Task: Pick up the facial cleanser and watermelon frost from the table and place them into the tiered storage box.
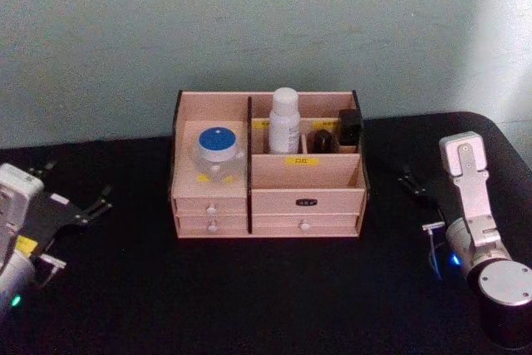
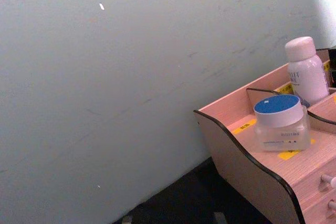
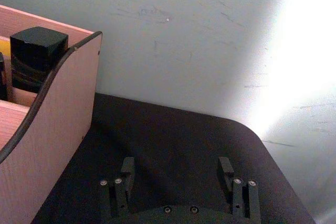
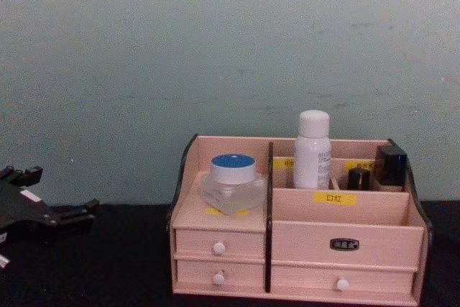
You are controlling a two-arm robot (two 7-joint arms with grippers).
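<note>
wall (image 1: 249, 22): pale green, rising straight behind the far table edge.
table (image 1: 266, 297): black top; its far right corner is rounded; wide bare stretches lie near, left and right of the box.
tiered storage box (image 1: 307, 179): pale wood with dark side edges, standing mid-table against the far edge, well apart from both arms.
box labels: yellow tags on the steps; the front one in the chest view reads 口红; a small dark plate sits on the front panel, its writing too small to read.
drawers (image 4: 219, 248): two stacked on the left and one long one at lower right, white knobs, all pushed in.
left compartment: holds a clear jar (image 1: 219, 154) with a blue lid, resting on a yellow tag.
far middle compartment: a white bottle (image 1: 284, 120) stands upright; its grey print cannot be read.
far right compartments: a dark brown bottle (image 1: 320, 140) and a black-capped bottle (image 1: 350, 129), side by side.
left gripper (image 1: 76, 218): low at the left over the table, fingers spread, grasping nothing.
right gripper (image 3: 178, 179): at the right over bare table, fingers parted, grasping nothing.
</note>
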